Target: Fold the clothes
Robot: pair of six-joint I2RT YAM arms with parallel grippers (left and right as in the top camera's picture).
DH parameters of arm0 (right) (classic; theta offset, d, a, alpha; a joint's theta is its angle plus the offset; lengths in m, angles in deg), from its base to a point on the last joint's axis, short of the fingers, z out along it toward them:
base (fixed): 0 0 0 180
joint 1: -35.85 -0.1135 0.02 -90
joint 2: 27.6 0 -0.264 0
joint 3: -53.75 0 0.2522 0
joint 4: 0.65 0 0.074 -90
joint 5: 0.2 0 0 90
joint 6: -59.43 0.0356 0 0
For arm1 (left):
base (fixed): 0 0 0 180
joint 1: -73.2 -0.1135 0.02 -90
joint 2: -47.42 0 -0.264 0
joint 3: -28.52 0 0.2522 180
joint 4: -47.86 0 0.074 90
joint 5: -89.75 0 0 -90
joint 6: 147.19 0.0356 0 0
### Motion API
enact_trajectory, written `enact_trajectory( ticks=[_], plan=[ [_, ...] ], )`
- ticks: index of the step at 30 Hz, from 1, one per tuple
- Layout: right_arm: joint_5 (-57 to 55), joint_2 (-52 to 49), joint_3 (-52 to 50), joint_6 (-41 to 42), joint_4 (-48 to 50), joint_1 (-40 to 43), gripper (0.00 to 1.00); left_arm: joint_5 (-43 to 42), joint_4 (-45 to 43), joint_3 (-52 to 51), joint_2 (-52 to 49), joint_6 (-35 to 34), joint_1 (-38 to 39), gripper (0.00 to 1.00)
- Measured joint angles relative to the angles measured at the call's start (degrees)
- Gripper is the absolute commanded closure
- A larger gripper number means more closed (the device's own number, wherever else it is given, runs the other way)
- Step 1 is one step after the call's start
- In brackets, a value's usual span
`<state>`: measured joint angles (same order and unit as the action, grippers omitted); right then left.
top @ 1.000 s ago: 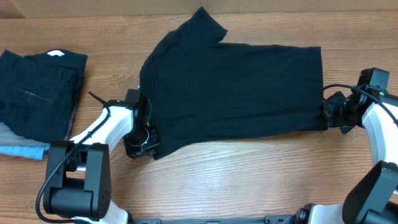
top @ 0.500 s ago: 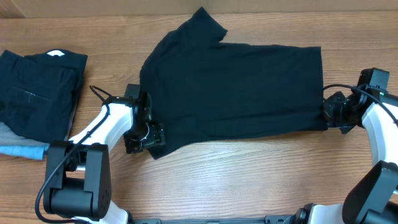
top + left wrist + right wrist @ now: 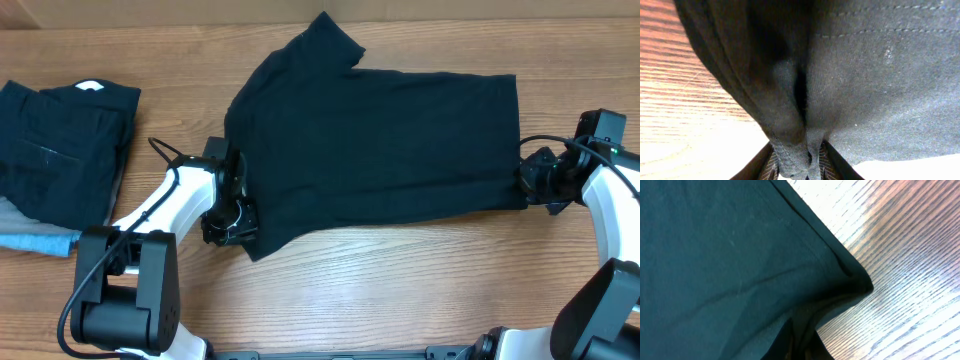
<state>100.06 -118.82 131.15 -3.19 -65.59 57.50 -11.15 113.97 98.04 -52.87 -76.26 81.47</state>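
The clothes (image 3: 380,140), a black T-shirt, lie doubled over across the middle of the table, one sleeve (image 3: 330,38) pointing to the far edge. My left gripper (image 3: 236,214) sits at the shirt's near-left corner. In the left wrist view a bunched fold of the fabric (image 3: 790,120) runs down between the ribbed fingers (image 3: 771,165), and the left gripper (image 3: 797,164) is closing on it. My right gripper (image 3: 526,186) is at the near-right corner. In the right wrist view the hem (image 3: 840,265) gathers into the right gripper (image 3: 801,342), which is shut on the cloth.
A stack of folded dark garments (image 3: 60,140) with a white tag (image 3: 90,87) lies at the far left, a light blue piece (image 3: 35,241) showing under it. The wooden table (image 3: 400,280) is bare along the front. The arm bases stand at the near edge.
My left gripper opened and is now closing again on the shirt's near-left corner, shifting slightly, and the fabric there moved a little. The right arm and the rest of the shirt have not moved.
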Motion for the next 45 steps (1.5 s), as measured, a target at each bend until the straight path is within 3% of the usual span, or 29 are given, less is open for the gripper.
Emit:
enact_trajectory(
  ticks=[1,8,12,16,24,29,33,41,45],
  plan=[
    [0.02,0.00,0.00,0.02,0.00,0.00,0.95,-0.07,0.11,0.00,0.00,-0.02,0.00,0.96],
    [0.00,0.00,0.00,0.02,0.00,0.00,0.96,-0.33,1.68,1.11,-0.04,-0.02,0.00,0.96],
    [0.00,0.00,0.00,0.02,0.13,0.00,0.96,-0.70,7.26,11.89,-0.13,-0.02,-1.38,0.96],
    [0.04,0.00,0.00,0.00,0.17,0.00,0.96,-1.01,7.02,15.26,-0.11,-0.50,-4.44,0.96],
    [0.20,0.00,0.00,0.00,3.28,-0.72,0.96,-5.22,-3.72,15.54,-0.11,-4.20,-8.15,0.96],
    [-0.39,0.00,0.00,0.98,6.29,-4.24,0.96,-5.44,-8.50,15.54,-0.11,-6.08,-8.15,0.85],
    [-2.12,0.00,0.00,2.21,7.04,-4.55,0.96,-5.44,-10.75,15.54,-0.11,-6.47,-8.15,0.96],
    [-6.91,-4.13,0.00,2.62,8.68,-4.55,0.96,-4.55,-13.25,15.54,-0.11,-6.54,-8.15,0.96],
    [-8.00,-6.88,0.00,2.62,9.68,-4.55,0.96,-4.31,-16.04,15.54,-0.11,-6.54,-8.15,0.91]
  ],
)
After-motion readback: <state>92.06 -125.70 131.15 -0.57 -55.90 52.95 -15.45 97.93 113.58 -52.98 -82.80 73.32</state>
